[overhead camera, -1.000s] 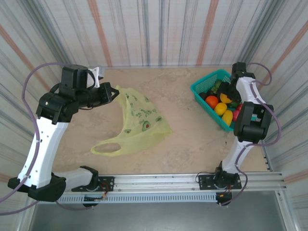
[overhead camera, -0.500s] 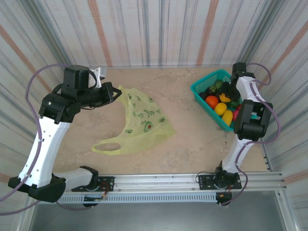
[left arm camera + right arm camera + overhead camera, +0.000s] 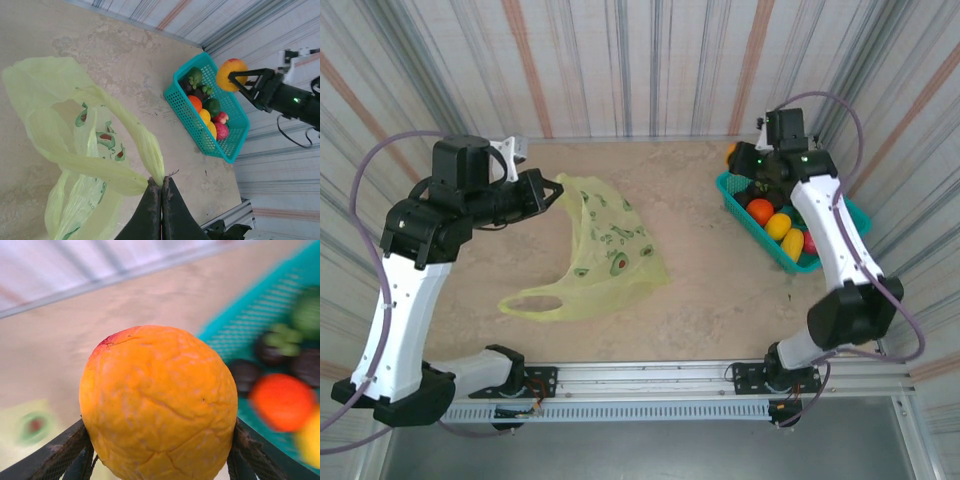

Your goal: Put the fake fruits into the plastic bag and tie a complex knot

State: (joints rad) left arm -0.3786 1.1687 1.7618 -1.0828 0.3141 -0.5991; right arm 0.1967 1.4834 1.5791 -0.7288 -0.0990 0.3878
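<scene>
Orange fake fruit [image 3: 157, 400] clamped between the fingers of right end effector [image 3: 239, 80], held up just beside the far left corner of the teal basket [image 3: 186, 116]. More fake fruits [image 3: 777, 222] heaped in that basket: orange, yellow, red, green, dark. Crinkled plastic bag [image 3: 610, 250] hanging in the air left of centre, well apart from basket. Left end effector [image 3: 161, 192] pinched together on one bag handle [image 3: 135, 135].

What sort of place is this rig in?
Probably a lab test cell: striped panel walls enclose a beige stone-look tabletop, with two white robot arms bolted to an aluminium rail.
</scene>
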